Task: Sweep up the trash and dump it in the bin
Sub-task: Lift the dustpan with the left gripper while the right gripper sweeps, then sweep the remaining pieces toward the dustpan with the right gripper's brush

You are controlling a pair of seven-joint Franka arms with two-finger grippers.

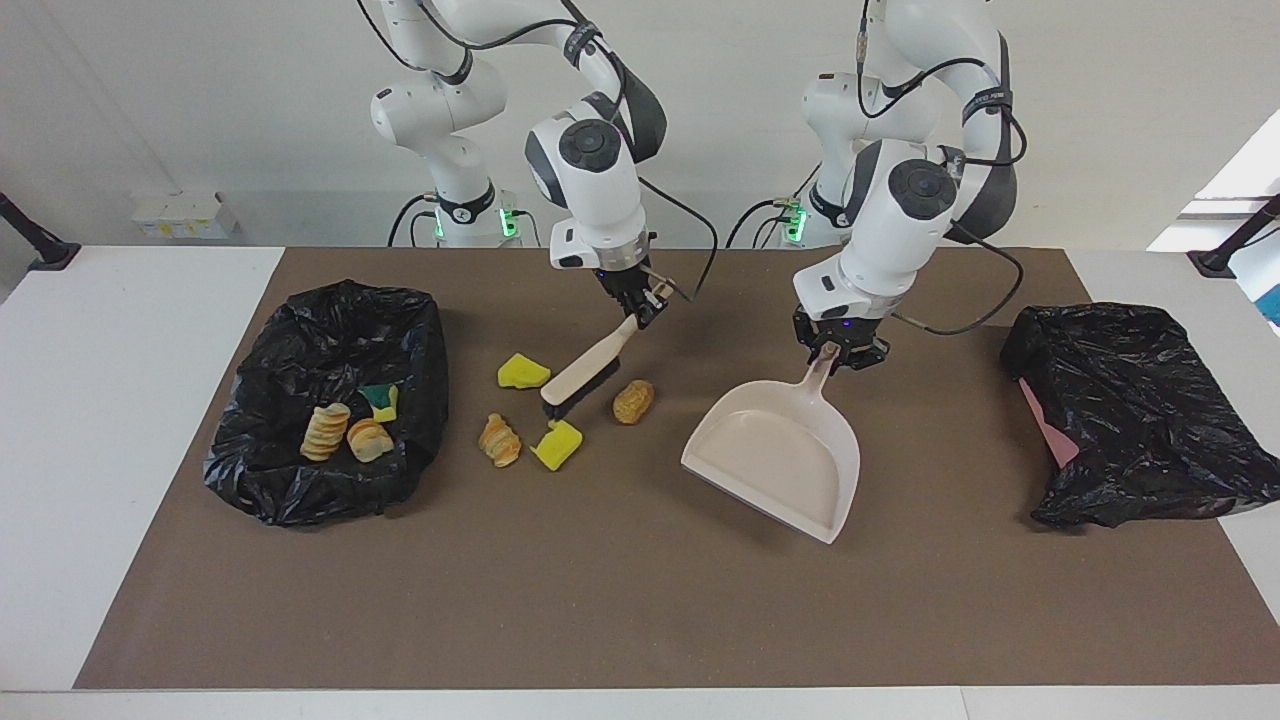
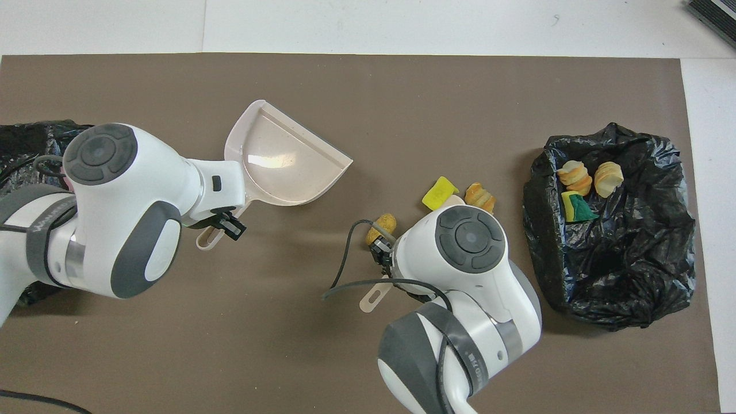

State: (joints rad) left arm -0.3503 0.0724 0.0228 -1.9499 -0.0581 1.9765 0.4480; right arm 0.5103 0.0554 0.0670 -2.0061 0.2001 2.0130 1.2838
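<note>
Right gripper (image 1: 637, 303) clamping brush (image 1: 585, 367) among trash (image 1: 633, 401); left gripper (image 1: 838, 353) clamping dustpan (image 1: 780, 455)

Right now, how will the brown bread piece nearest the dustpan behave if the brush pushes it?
The bread piece looks rounded and oblong, so it will probably roll rather than slide. It seems small and light, so the brush may flick it past the dustpan.

4 trash bits (image 1: 548, 403) lie on the brown mat beside the lined bin (image 1: 300, 495), which holds 3.
</note>
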